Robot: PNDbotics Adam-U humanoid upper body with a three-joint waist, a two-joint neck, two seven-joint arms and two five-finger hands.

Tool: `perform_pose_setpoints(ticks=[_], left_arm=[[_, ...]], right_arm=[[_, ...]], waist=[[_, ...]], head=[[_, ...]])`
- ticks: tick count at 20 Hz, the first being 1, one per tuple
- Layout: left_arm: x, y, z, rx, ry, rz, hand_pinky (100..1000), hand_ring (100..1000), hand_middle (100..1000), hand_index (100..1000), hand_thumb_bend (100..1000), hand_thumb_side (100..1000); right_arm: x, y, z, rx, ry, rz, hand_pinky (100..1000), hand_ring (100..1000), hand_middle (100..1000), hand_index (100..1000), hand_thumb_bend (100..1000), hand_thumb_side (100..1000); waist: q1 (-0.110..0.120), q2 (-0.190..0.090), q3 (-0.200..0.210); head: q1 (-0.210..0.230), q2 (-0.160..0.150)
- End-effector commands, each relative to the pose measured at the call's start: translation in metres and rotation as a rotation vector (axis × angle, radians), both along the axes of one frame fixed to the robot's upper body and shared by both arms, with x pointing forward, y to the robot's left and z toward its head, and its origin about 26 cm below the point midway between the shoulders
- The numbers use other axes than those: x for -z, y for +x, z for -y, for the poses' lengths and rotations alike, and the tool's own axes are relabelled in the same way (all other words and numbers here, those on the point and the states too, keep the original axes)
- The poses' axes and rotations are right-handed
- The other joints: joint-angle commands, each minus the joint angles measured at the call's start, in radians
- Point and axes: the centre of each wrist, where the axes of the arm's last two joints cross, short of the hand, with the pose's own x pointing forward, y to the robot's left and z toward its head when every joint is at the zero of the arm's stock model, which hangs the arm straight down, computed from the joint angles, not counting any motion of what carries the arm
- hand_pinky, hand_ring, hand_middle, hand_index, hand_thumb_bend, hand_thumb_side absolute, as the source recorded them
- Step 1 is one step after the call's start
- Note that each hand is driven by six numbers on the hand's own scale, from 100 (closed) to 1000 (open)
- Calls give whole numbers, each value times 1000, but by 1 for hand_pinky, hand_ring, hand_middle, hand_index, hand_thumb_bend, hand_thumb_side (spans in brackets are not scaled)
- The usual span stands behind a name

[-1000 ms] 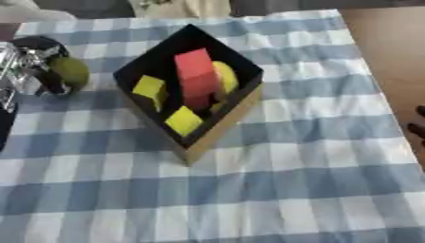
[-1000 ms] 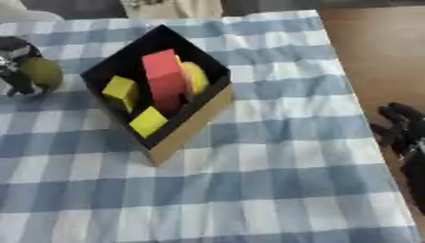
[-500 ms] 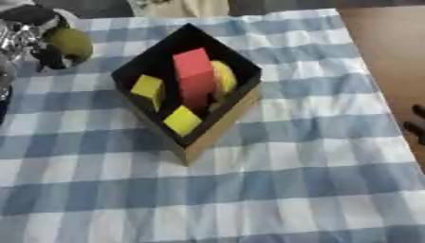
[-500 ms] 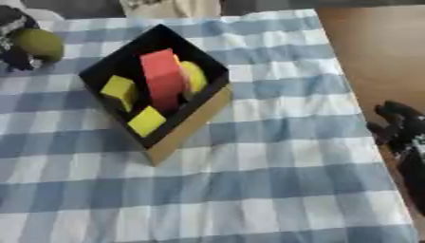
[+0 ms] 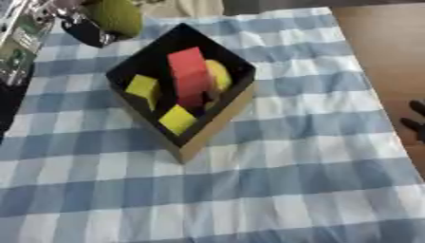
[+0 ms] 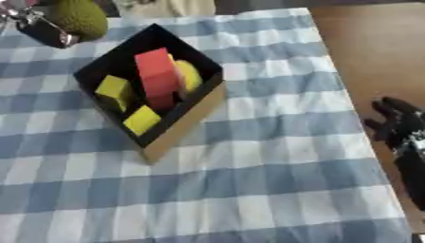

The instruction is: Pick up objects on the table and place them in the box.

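The green round object (image 6: pixel 79 18) is in the left hand (image 5: pixel 79 26), whose dark fingers are curled around its lower side. The hand holds it in the air at the far left corner of the table, above the checked cloth (image 6: pixel 249 180) and not yet over the box (image 5: pixel 212 126). I think it is held high like this so that it can pass over the box wall and then be let go from above — but this is only my judgement.

From that hand, the box is just nearer and to the right, well below the object. It stands turned, with one corner pointing at the robot. Inside it there is already a tall red block (image 5: pixel 191 78) leaning in the middle, a yellow rounded piece (image 5: pixel 218 76) touching it on the right, and two yellow cubes: one (image 5: pixel 143 88) at the left wall and one (image 5: pixel 178 119) toward the near corner. The space left is mostly at the far corner, so the green object probably goes there.

The right hand (image 6: pixel 398 126) waits far to the right, off the cloth edge — fingers relaxed and pointing sideways, holding nothing. It seems idle because the left hand does this work alone.
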Motion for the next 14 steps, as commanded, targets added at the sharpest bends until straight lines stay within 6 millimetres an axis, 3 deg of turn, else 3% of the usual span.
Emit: perform_pose_setpoints(ticks=[1, 7, 14], left_arm=[[-12, -8, 8, 31, -2, 30, 712, 659, 556, 674, 189, 100], [-1, -5, 18, 50, 5, -4, 712, 659, 555, 675, 191, 100], [19, 3, 25, 67, 48, -84, 715, 665, 563, 683, 275, 104]], right_arm=[[-10, -1, 3, -9, -23, 27, 911, 1000, 414, 843, 100, 648], [-10, 0, 3, -7, -19, 30, 911, 1000, 414, 843, 100, 644], [-11, 0, 3, -4, -14, 32, 911, 1000, 414, 843, 100, 647]], waist=[[-6, -38, -1], [-6, -38, -3], [-4, -36, -8]], head=[[4, 2], [5, 2], [3, 5]])
